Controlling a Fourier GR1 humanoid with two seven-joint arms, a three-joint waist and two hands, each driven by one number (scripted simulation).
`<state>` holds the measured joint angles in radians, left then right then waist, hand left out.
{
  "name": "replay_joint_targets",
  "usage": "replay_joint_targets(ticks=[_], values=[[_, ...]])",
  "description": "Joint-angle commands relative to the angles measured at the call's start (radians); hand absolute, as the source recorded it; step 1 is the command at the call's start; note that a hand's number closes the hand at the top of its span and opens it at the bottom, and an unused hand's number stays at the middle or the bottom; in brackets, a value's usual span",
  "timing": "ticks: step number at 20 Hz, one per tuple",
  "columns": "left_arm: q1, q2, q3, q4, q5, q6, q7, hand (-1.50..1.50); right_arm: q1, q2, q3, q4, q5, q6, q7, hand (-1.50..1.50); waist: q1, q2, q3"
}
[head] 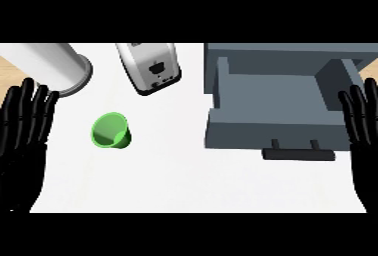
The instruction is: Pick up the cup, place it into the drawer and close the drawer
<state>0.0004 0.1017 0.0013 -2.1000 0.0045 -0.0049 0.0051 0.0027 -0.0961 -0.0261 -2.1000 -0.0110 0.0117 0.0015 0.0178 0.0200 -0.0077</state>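
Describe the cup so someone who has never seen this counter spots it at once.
Start at the white counter, on the side left of the open grey drawer. Nearer the robot than the silver appliance and the white cylinder sits the cup. It is the only green thing there.

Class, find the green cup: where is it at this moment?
In the head view, the green cup sits left on the counter, below the toaster, right of the left hand.
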Motion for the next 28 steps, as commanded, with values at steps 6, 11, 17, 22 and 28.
replay_joint_targets(ticks=[6,11,17,22,28], values=[[-0.092,-0.001,-0.017,0.115,0.083,-0.089,-0.014,-1.50,-0.026,0.008,-0.010,0.003,-0.001,0.000,0.004,-1.50,-0.022,-0.020,0.008],[-0.064,-0.061,0.039,0.184,0.244,-0.071,0.068,-1.50,-0.042,-0.034,0.028,0.034,0.055,0.037,0.058,-1.50,-0.019,-0.019,0.007],[0.014,-0.061,0.062,0.277,0.258,-0.129,-0.044,-1.50,-0.043,-0.057,-0.027,0.072,0.027,0.084,0.042,-1.50,-0.017,-0.020,0.008],[0.053,-0.033,0.123,0.396,0.219,-0.145,-0.131,-1.50,-0.018,-0.035,-0.018,0.050,0.032,0.078,0.021,-1.50,-0.019,-0.020,0.007],[-0.017,0.014,0.212,0.597,0.214,-0.141,-0.195,-1.50,-0.057,-0.060,-0.056,0.103,0.009,0.110,0.005,-1.50,-0.021,-0.019,0.007]])
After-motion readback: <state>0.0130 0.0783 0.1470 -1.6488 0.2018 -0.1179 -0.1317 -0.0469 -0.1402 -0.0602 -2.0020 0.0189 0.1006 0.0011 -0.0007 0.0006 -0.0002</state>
